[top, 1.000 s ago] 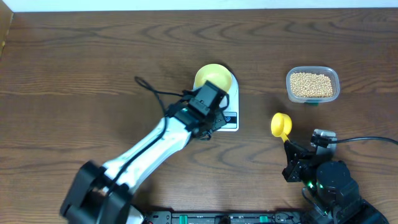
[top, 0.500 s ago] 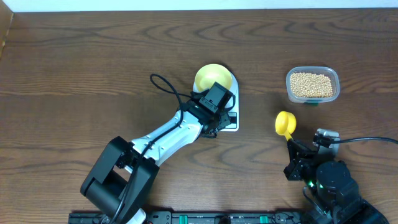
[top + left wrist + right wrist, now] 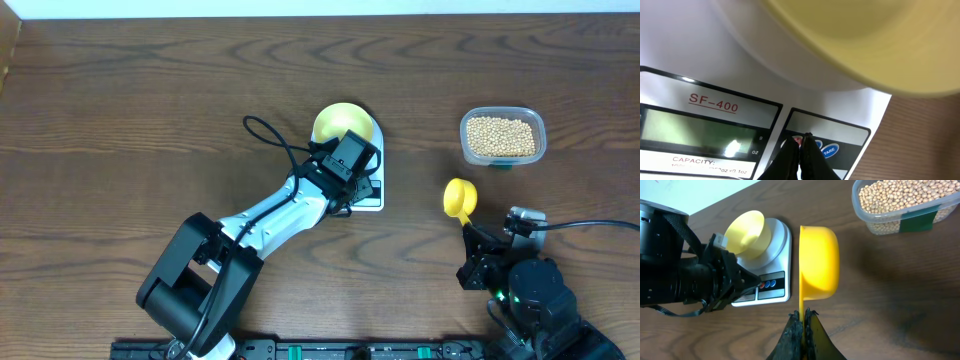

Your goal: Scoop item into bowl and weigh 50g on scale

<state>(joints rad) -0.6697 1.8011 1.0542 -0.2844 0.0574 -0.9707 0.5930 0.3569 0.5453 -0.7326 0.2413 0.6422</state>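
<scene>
- Sitting heaped in the clear tub (image 3: 940, 211), the beans (image 3: 905, 197) lay ahead and to the right of the right gripper (image 3: 801, 317), well apart from it.
- The bowl (image 3: 338, 120) stood on the scale (image 3: 715, 55), just beyond the left gripper (image 3: 802, 144); no beans showed in it.
- The left gripper had its fingers pressed together on nothing, tips right at the round buttons (image 3: 829, 150) on the scale's front edge. I could make out no digits on the display (image 3: 695, 132).
- The right gripper was clamped on the thin handle of the yellow spoon (image 3: 819, 262), its empty cup on edge straight ahead of the tips.
- To my eye the risks were these:
  - The joined tips might land between the close-set buttons or hit the wrong one, leaving the scale unzeroed.
  - A hard push might shift the scale and jog the bowl.
  - The spoon might twist in that narrow pinch and spill beans.
</scene>
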